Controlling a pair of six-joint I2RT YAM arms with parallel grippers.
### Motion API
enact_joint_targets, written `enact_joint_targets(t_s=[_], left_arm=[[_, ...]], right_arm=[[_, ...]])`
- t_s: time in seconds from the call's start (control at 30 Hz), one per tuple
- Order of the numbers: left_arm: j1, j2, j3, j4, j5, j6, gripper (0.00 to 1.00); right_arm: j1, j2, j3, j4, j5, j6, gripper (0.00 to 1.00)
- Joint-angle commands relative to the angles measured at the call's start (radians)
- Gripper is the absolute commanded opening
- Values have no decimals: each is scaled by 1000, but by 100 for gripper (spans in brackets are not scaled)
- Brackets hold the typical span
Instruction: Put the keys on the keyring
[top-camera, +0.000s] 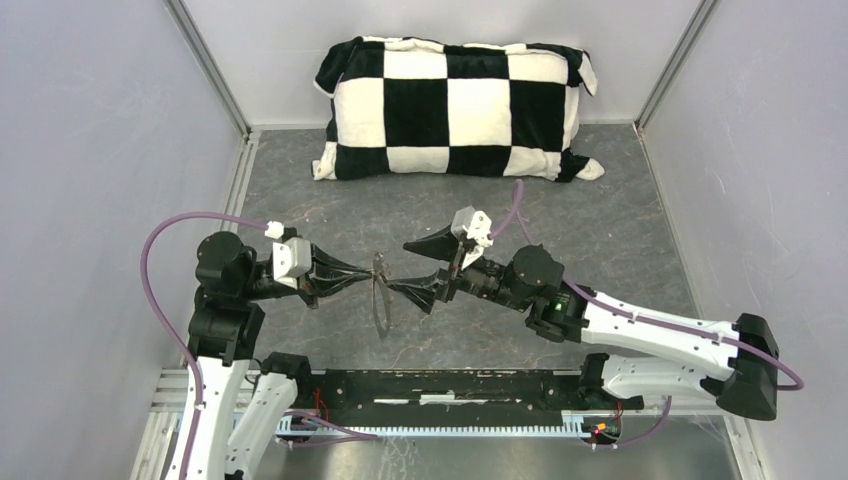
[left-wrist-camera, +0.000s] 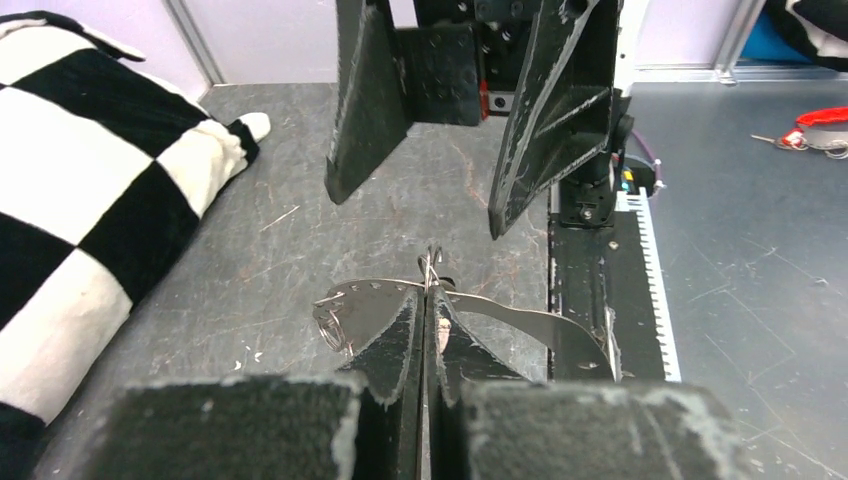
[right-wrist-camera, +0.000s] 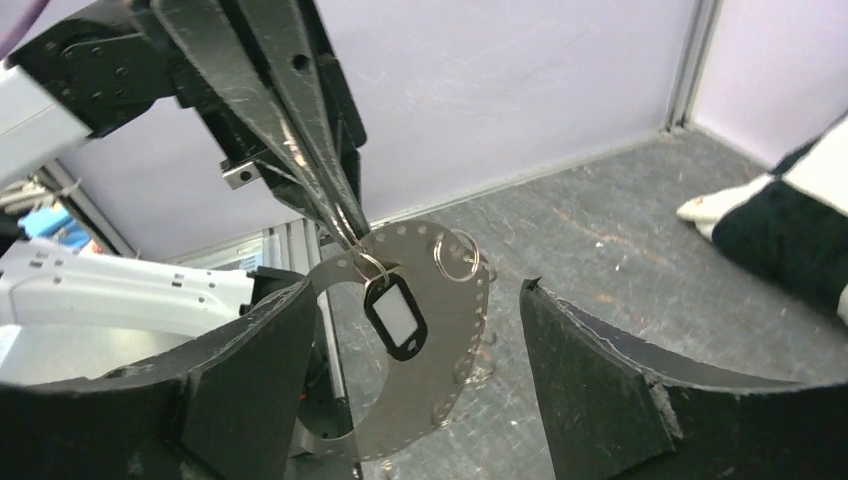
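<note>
The left tool (right-wrist-camera: 345, 222) is shut tight on the top edge of the keyring (right-wrist-camera: 458, 325). It seems to hold the keyring up on its edge over the middle of the worktop (top-camera: 620, 230). The right tool (top-camera: 428, 268) is wide open, with both fingers to the right of the keyring, and it grips nothing.

The keyring is a thin flat band of grey metal with little holes all round it. It looks light, stiff and smooth, so I think it could slip or swing if bumped. The best hold is a pinch on both flat faces of the band, the way the left tool has it.

The black key (right-wrist-camera: 397, 318) has a white face. It hangs from a small ring (right-wrist-camera: 372, 268) just beside the left tool's tips. I cannot tell if that small ring goes through a hole. A second small ring (right-wrist-camera: 457, 255) sits near it on the band. The black key's tag looks like light plastic and will likely dangle and spin, so pinch its flat sides.

A red thing (left-wrist-camera: 825, 122), maybe the red key, lies well apart at the near right, past the black rail (left-wrist-camera: 585, 290). It is small and low, so likely hard to pick up
</note>
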Motion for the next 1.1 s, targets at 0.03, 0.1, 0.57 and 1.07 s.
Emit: enact_joint_targets(t_s=[0.03, 0.1, 0.57, 1.07], left_arm=[[3, 9, 58, 24, 90, -50, 2], [3, 12, 67, 23, 94, -55, 2], [3, 14, 95, 26, 102, -78, 2], [3, 8, 84, 5, 96, -61, 2]], right_arm=[[-36, -23, 108, -84, -248, -175, 80], [-45, -2, 153, -131, -313, -210, 78], [-50, 83, 250, -139, -433, -274, 64], [-51, 134, 264, -70, -451, -249, 28]])
